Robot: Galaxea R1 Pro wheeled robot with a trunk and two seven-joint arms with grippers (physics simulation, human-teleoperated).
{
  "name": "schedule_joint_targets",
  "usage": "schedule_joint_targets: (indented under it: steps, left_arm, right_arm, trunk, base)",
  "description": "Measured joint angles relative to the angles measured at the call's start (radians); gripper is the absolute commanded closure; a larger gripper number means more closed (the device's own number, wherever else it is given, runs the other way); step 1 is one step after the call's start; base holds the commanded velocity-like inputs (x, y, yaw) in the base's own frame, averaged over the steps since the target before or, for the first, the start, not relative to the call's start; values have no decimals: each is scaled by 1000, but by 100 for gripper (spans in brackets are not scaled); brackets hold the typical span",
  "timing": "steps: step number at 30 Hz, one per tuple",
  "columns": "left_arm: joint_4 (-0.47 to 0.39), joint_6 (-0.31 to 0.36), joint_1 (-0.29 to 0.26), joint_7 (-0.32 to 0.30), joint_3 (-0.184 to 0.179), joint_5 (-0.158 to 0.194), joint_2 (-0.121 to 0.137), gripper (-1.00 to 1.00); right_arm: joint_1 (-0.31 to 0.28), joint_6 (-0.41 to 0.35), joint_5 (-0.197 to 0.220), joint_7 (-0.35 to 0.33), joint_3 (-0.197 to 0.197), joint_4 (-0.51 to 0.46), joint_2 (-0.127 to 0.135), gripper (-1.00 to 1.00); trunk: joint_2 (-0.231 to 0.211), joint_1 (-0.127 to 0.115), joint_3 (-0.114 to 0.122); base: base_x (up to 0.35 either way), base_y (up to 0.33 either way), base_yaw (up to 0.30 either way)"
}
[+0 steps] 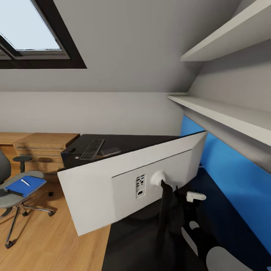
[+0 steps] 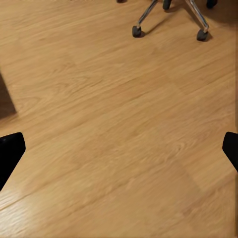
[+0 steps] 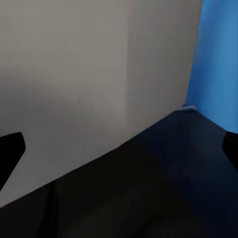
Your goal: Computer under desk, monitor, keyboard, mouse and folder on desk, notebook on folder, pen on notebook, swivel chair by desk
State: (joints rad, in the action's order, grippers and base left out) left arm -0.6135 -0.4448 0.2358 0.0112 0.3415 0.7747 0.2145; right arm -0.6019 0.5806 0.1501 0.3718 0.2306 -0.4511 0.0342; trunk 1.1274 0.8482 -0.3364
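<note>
The monitor (image 1: 124, 184) stood on the black desk (image 1: 131, 241) with its pale back toward me, tilted, its stand (image 1: 165, 210) dark beneath it. The right claw (image 3: 119, 148) was spread wide, its two dark fingertips (image 3: 10, 148) at opposite edges of the wrist view, pinching nothing. Straight ahead of it rose the monitor's grey-white back, close but not touched, with the desk top below and the blue back panel (image 3: 218, 54) off to one side.

The left claw (image 2: 119, 148) hung over bare wooden floor (image 2: 109, 124), likewise spread with nothing between its tips. Ahead of it, well apart, were two casters and chrome legs of the chair (image 2: 168, 17).

Beyond the monitor, farther from the right claw, the keyboard (image 1: 92, 149) lay on the desk's far part, with a thin dark flat thing (image 1: 110, 151) just beside it, perhaps the notebook. I could not tell whether a small dark shape by the keyboard's other side was the mouse.

The chair stood on the floor apart from the desk. On its seat lay the blue folder (image 1: 24, 185), and the white pen (image 1: 25, 182) rested on the folder.
</note>
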Motion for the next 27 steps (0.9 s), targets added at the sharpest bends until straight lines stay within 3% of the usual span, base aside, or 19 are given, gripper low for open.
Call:
schedule_joint_targets:
  steps: [18,27]
  left_arm:
    - [0,-2,0,0,1,0,-1,-100]
    - [0,-1,0,0,0,0,-1,-100]
  right_arm:
    - [0,0,0,0,0,0,0,-100]
    - [0,0,0,0,0,0,0,-100]
  trunk:
    - [0,0,0]
    - [0,0,0]
  base:
    - [13,0,0]
    - [168,0,0]
